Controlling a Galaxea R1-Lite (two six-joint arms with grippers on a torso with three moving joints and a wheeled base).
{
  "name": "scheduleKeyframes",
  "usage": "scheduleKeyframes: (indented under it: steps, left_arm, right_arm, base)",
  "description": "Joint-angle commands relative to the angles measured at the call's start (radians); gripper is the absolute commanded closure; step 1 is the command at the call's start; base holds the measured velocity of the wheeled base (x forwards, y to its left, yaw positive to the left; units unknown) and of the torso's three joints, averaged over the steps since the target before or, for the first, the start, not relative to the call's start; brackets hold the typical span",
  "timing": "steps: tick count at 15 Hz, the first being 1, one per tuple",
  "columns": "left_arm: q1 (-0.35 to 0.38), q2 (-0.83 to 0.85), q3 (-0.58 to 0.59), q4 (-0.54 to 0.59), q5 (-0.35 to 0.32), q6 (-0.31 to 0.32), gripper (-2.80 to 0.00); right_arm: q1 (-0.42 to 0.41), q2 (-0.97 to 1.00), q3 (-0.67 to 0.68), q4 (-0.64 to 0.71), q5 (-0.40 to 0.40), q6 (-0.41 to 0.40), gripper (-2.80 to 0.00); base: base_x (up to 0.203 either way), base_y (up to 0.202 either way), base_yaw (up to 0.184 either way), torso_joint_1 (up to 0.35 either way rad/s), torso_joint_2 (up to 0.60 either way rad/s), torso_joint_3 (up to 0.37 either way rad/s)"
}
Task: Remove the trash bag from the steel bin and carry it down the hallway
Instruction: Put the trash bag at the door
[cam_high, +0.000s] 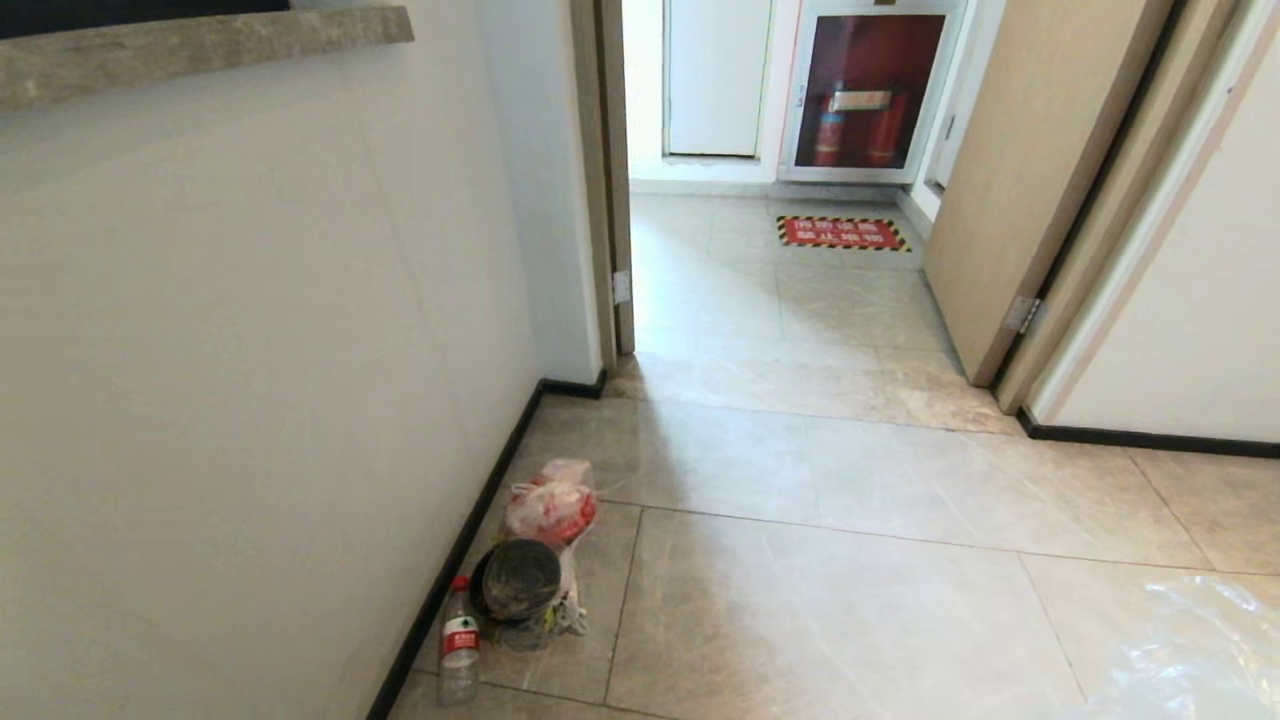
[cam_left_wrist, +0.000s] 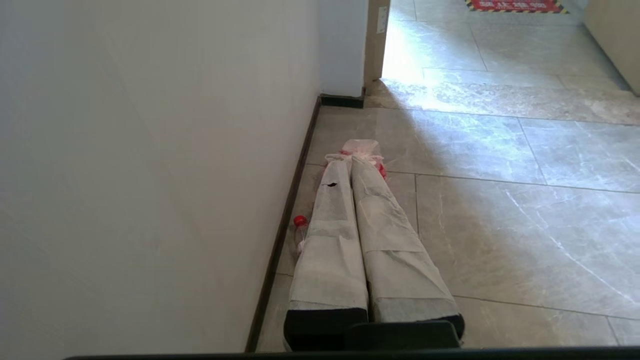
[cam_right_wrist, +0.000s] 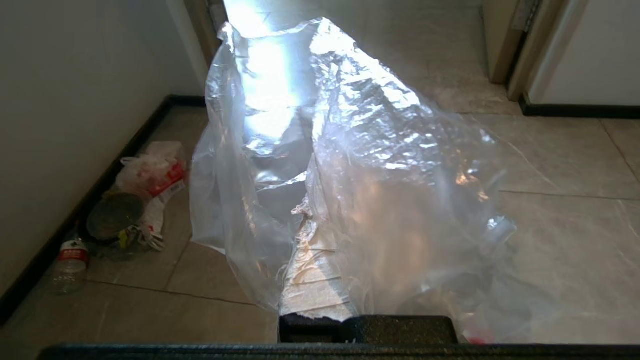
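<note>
Right, I'm in the hallway (cam_high: 850, 560) already, grey tiles running to the open doorway at 12 o'clock, so the carry leg is under way by my read. No steel bin in any view; I take the bag as lifted out.

The trash bag (cam_right_wrist: 360, 165) drapes over the right gripper (cam_right_wrist: 305, 235), whose fingers are pinched together with a fold of the clear film caught between them. That's why it billows up ahead of the wrist. In the head view only its edge shows, at 4 o'clock.

Left gripper (cam_left_wrist: 350, 160): cloth-wrapped fingers pressed together, holding nothing, parked pointing along the left wall.

Litter by the skirting at 8 o'clock: pinkish-red knotted bag (cam_high: 550, 508), dark round bowl (cam_high: 520, 578), water bottle (cam_high: 460, 640). I'd steer right of it.
</note>
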Motion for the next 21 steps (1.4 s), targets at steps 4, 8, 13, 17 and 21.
scheduleKeyframes:
  steps: [4, 8, 13, 17, 21]
  left_arm:
    - [0.001, 0.000, 0.000, -0.001, -0.001, 0.000, 0.00]
    - [0.001, 0.000, 0.000, -0.001, -0.001, 0.000, 0.00]
    - [0.001, 0.000, 0.000, -0.001, 0.000, 0.002, 0.00]
    - [0.001, 0.000, 0.000, -0.001, -0.001, 0.002, 0.00]
    - [0.001, 0.000, 0.000, -0.001, -0.001, 0.002, 0.00]
  right_arm:
    - [0.001, 0.000, 0.002, 0.001, -0.001, 0.001, 0.00]
    - [0.002, 0.001, 0.002, 0.001, -0.001, 0.001, 0.00]
    - [0.001, 0.000, 0.002, 0.001, -0.001, 0.001, 0.00]
    - [0.001, 0.000, 0.002, -0.001, -0.001, -0.002, 0.00]
    - [0.001, 0.001, 0.000, 0.006, -0.001, -0.005, 0.00]
  base:
    - [0.001, -0.175, 0.001, 0.004, 0.00, 0.000]
    - [0.000, -0.186, -0.001, 0.001, 0.00, 0.001]
    - [0.000, -0.039, -0.001, -0.001, 0.00, 0.002]
    - [0.000, 0.000, 0.000, 0.000, 0.00, 0.000]
    - [0.000, 0.000, 0.000, 0.000, 0.00, 0.000]
